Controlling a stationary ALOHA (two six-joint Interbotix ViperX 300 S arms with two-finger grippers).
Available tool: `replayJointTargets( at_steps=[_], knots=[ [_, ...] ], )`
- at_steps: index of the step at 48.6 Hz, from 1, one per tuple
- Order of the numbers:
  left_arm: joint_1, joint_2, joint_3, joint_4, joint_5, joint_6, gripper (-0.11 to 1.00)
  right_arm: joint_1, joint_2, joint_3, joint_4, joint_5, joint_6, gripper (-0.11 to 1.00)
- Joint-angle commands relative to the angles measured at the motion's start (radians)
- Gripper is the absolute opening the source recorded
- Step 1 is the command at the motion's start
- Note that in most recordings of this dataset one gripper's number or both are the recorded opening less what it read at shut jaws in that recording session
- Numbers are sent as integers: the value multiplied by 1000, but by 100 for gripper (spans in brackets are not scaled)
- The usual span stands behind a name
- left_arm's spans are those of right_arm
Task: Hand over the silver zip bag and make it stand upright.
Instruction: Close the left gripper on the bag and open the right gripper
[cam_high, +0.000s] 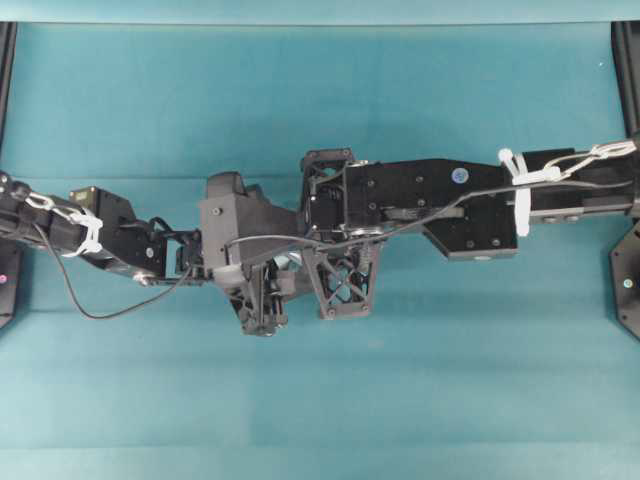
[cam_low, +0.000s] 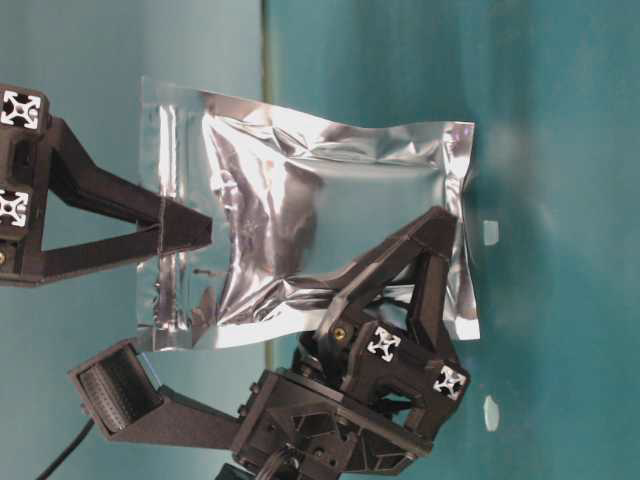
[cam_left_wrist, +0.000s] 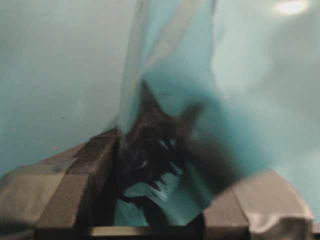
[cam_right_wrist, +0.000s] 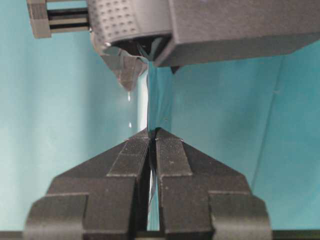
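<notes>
The silver zip bag (cam_low: 300, 230) is a shiny, crinkled foil pouch held off the teal surface between both grippers. My right gripper (cam_low: 205, 235) comes in from the left of the table-level view. It is shut on the bag's flat strip end. In the right wrist view the right gripper (cam_right_wrist: 152, 131) pinches the bag (cam_right_wrist: 159, 100) edge-on. My left gripper (cam_low: 435, 235) reaches in from below. One finger lies across the front of the pouch near its opposite end. In the left wrist view the bag (cam_left_wrist: 170, 60) fills the gap of the left gripper (cam_left_wrist: 170, 160), pressed from both sides.
Two tiny white bits (cam_low: 490, 232) (cam_low: 490, 410) lie on the teal table cover (cam_high: 320, 100). Both arms meet over the middle of the table in the overhead view. Black frame posts (cam_high: 625, 50) stand at the sides. The left wrist camera housing (cam_low: 120, 390) juts out below the bag.
</notes>
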Motion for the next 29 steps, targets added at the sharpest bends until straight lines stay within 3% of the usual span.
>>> replayJointTargets(
  at_steps=[1,9,17,23,29],
  knots=[
    [-2,-3,-5,2,11,0,32,5,-12,-8,5,2,8,4],
    [-2,-3,-3,3,23,6,32,6,-12,-8,32,2,6,5],
    [-3,-5,-3,3,44,55,32,6,-12,-8,86,11,6,14],
    [-3,-5,-5,3,52,71,32,6,-12,-6,110,35,9,38],
    [-3,-6,-3,3,52,72,31,6,-12,-6,104,63,21,72]
  ],
)
